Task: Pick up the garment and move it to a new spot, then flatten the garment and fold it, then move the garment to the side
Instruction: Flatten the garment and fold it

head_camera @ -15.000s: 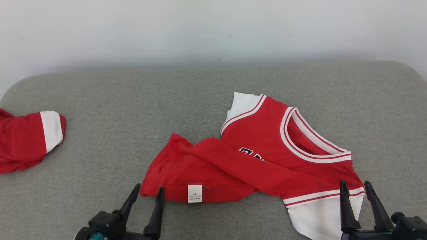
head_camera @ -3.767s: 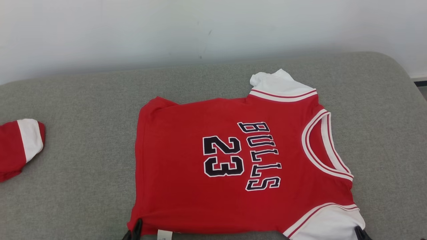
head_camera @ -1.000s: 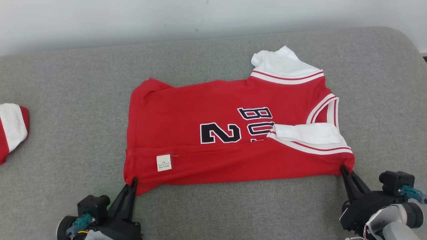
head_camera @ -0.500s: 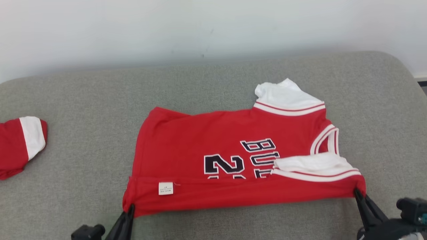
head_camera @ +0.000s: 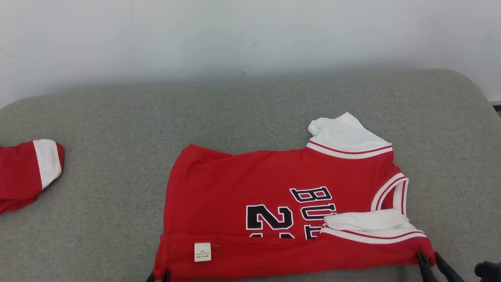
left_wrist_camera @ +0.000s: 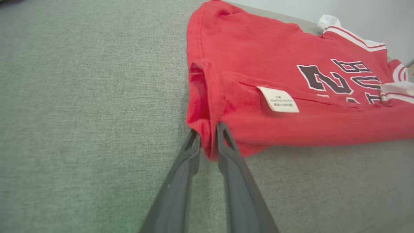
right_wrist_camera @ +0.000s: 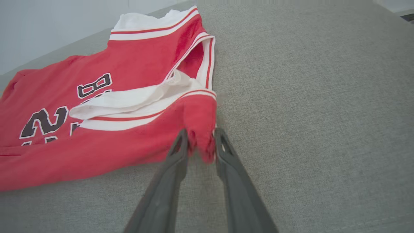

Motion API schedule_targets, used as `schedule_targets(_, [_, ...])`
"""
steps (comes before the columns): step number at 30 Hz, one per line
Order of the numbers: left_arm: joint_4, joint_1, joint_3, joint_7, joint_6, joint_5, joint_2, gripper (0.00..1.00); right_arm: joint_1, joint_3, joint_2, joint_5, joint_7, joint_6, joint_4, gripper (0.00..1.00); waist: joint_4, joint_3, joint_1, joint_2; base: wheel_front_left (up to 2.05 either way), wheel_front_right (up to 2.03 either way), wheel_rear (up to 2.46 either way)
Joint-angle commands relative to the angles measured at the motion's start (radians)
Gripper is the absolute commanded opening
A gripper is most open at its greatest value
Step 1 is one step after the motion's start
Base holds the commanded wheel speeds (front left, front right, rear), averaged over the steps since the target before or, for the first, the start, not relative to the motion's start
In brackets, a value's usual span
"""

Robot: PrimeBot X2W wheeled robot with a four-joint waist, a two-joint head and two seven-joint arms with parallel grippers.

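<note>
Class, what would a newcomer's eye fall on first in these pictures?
The red jersey with dark number and letters lies on the grey cushion, its near edge folded over. The left gripper and right gripper each have a near corner between their fingers. Another red and white garment lies at the cushion's left.

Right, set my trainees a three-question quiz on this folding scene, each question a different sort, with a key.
1. True or false: the jersey lies fully spread, nothing folded over.
2. Also on the grey cushion lies: A a towel; B another red-and-white garment; C a hanger.
3. Fill in: the left gripper stands at the corner nearest the white ____.
Key: 1 false; 2 B; 3 label.
</note>
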Motion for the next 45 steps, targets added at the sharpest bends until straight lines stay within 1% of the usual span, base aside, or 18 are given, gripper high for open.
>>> schedule_targets(1, [0.006, -0.010, 0.008, -0.008, 0.005, -0.001, -0.001, 1.00, 0.004, -0.007, 0.006, -0.014, 0.001, -0.003, -0.014, 1.00, -0.001, -0.004, 0.0001, 0.0000, 0.00, 0.00, 0.00])
schedule_targets(6, [-0.022, -0.015, 0.059, -0.023, 0.025, 0.018, -0.006, 1.00, -0.009, -0.018, 0.017, -0.044, -0.035, -0.003, -0.068, 1.00, 0.000, -0.025, 0.0001, 0.0000, 0.00, 0.00, 0.00])
schedule_targets(8, [-0.066, -0.012, 0.102, -0.025, 0.037, 0.034, -0.010, 1.00, -0.015, -0.021, 0.024, -0.051, -0.063, -0.003, -0.088, 1.00, 0.000, -0.036, 0.0001, 0.0000, 0.00, 0.00, 0.00])
schedule_targets(12, [-0.159, 0.017, 0.190, -0.024, 0.046, 0.081, -0.025, 1.00, -0.034, -0.017, 0.039, -0.066, -0.131, -0.003, -0.115, 1.00, 0.000, -0.055, 0.0001, 0.0000, 0.00, 0.00, 0.00])
schedule_targets(18, [-0.241, 0.035, 0.294, -0.024, 0.025, 0.147, -0.048, 1.00, -0.069, -0.015, 0.067, -0.087, -0.217, -0.003, -0.124, 1.00, 0.002, -0.073, 0.0001, 0.0000, 0.00, 0.00, 0.00])
schedule_targets(21, [-0.251, 0.031, 0.312, -0.024, 0.017, 0.170, -0.052, 1.00, -0.082, -0.010, 0.074, -0.101, -0.239, -0.003, -0.121, 1.00, 0.003, -0.076, 0.0001, 0.0000, 0.00, 0.00, 0.00])
schedule_targets(25, [-0.269, 0.018, 0.334, -0.024, -0.005, 0.196, -0.061, 1.00, -0.100, 0.009, 0.081, -0.159, -0.262, -0.003, -0.122, 1.00, 0.002, -0.083, 0.0001, 0.0000, 0.00, 0.00, 0.00])
schedule_targets(30, [-0.276, 0.015, 0.351, -0.025, -0.022, 0.219, -0.070, 1.00, -0.116, 0.020, 0.091, -0.208, -0.288, -0.003, -0.102, 1.00, 0.000, -0.084, 0.0001, 0.0000, 0.00, 0.00, 0.00])
schedule_targets(32, [-0.274, 0.025, 0.363, -0.025, -0.025, 0.227, -0.079, 1.00, -0.115, 0.021, 0.104, -0.226, -0.300, -0.003, -0.092, 1.00, -0.003, -0.084, 0.0001, 0.0000, 0.00, 0.00, 0.00])
schedule_targets(40, [-0.262, 0.057, 0.384, -0.025, -0.036, 0.250, -0.103, 1.00, -0.105, 0.018, 0.113, -0.244, -0.314, -0.003, -0.062, 1.00, -0.004, -0.083, 0.0001, 0.0000, 0.00, 0.00, 0.00])
schedule_targets(45, [-0.240, 0.037, 0.380, -0.025, -0.045, 0.253, -0.103, 1.00, -0.120, 0.023, 0.106, -0.250, -0.317, -0.003, -0.045, 1.00, 0.000, -0.079, 0.0001, 0.0000, 0.00, 0.00, 0.00])
